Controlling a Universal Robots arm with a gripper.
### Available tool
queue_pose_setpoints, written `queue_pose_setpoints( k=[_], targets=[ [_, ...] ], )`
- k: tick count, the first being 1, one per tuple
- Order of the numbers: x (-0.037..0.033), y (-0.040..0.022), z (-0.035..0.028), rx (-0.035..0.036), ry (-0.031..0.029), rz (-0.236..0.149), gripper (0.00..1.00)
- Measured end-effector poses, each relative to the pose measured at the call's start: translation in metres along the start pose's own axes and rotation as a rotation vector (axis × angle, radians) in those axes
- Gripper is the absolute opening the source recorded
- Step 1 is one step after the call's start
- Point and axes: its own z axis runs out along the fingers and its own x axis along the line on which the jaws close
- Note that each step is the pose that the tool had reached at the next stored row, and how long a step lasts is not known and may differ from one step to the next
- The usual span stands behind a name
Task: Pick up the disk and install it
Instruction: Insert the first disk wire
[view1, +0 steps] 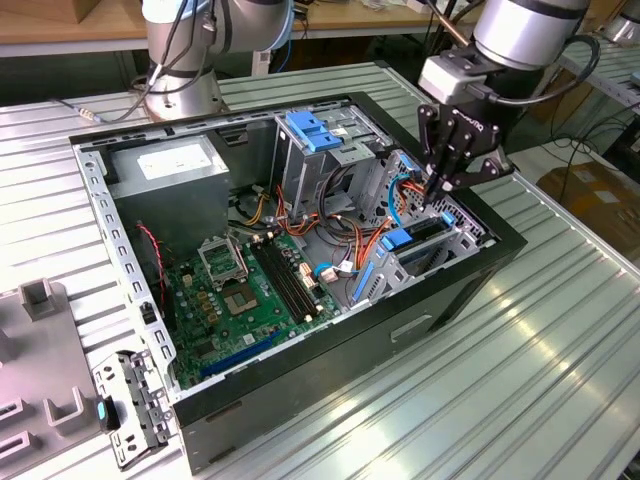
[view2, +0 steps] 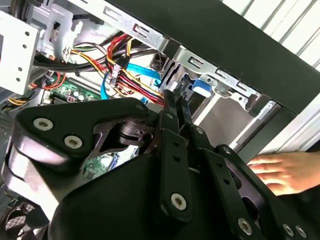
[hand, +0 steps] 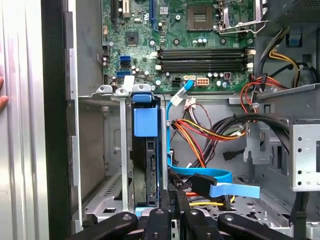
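Observation:
The disk (hand: 148, 165) stands on edge in a slot of the metal drive bay (hand: 107, 150), its dark body framed by blue carrier rails with a blue tab on top. In the exterior view the disk (view1: 420, 232) sits in the bay at the case's right end. My gripper (view1: 438, 190) hangs just above that bay. Its fingers are nearly shut, most likely with something thin between them, in both wrist views (hand: 172, 194) (view2: 176, 94). The tips are close beside the disk's blue rail (view2: 200, 86); I cannot tell whether they touch it.
The open computer case (view1: 480, 262) lies on a slatted metal table (view1: 560, 360). Orange, red and blue cables (hand: 200, 135) crowd the space beside the bay. A green motherboard (view1: 250, 290) and a grey power supply (view1: 170, 165) lie further in. A person's hand (view2: 280, 172) rests outside the case wall.

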Motion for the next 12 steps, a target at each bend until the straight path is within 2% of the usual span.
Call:
queue_pose_setpoints(
  k=[1,3,10,12],
  targets=[
    [0.0014,0.0007,0.0006,0.0012,-0.0069,-0.001,0.17],
    [0.0033,0.0009,0.0013,0.0037,-0.0107,-0.006,0.17],
    [0.0107,0.0037,0.0043,0.0099,-0.0129,-0.011,0.17],
    [0.0124,0.0053,0.0064,0.0153,-0.0128,-0.011,0.17]
  ],
)
